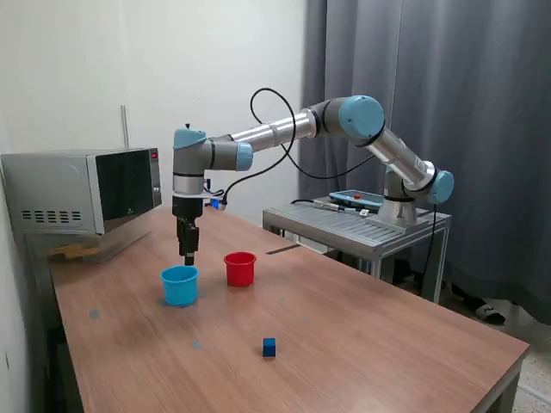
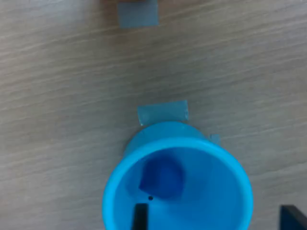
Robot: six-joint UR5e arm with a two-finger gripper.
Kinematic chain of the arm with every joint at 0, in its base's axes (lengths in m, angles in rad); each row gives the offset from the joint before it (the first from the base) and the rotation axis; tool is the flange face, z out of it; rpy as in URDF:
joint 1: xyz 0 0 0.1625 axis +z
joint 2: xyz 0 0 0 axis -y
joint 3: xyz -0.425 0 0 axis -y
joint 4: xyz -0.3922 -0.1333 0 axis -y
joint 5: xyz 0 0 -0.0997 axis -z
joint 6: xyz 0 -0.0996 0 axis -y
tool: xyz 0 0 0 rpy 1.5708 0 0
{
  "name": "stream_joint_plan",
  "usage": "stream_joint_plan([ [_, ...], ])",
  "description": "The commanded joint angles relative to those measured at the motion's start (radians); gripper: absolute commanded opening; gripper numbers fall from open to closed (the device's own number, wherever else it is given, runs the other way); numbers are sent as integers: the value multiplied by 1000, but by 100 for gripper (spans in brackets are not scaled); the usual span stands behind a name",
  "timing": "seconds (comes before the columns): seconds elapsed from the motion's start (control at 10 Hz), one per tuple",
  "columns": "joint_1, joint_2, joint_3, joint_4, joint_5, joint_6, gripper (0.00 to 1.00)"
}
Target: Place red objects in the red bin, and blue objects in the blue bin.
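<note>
The blue bin is a light-blue cup standing on the wooden table, with the red bin, a red cup, just to the exterior view's right of it. My gripper hangs directly above the blue bin's rim. In the wrist view one dark blue cube lies at the bottom of the blue bin. My gripper is open, its fingertips wide apart and holding nothing. A second blue cube rests on the table nearer the front. The red objects are out of view, and the red bin's inside is hidden.
A microwave stands at the table's back on the exterior view's left. The arm is mounted on a metal stand behind the table on the exterior view's right. Pale blue tape patches mark the tabletop beside the blue bin.
</note>
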Motion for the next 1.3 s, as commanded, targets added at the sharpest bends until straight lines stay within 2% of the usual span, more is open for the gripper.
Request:
stream_joint_plan([
  [0.0,2,0,8,1,0,2,100],
  [0.1,12,-1,9,1,0,10,100],
  [0.3,93,-12,32,7,-12,24,100],
  [0.4,148,-27,47,6,-14,119,100],
  [0.5,198,-49,66,4,-20,254,100],
  [0.6,253,-73,104,4,-64,447,100],
  [0.7,287,-80,113,4,-69,526,100],
  [0.9,372,-92,126,6,-71,595,100],
  [1.1,406,-92,153,6,-71,742,100],
  [1.2,423,-90,169,4,-66,772,100],
])
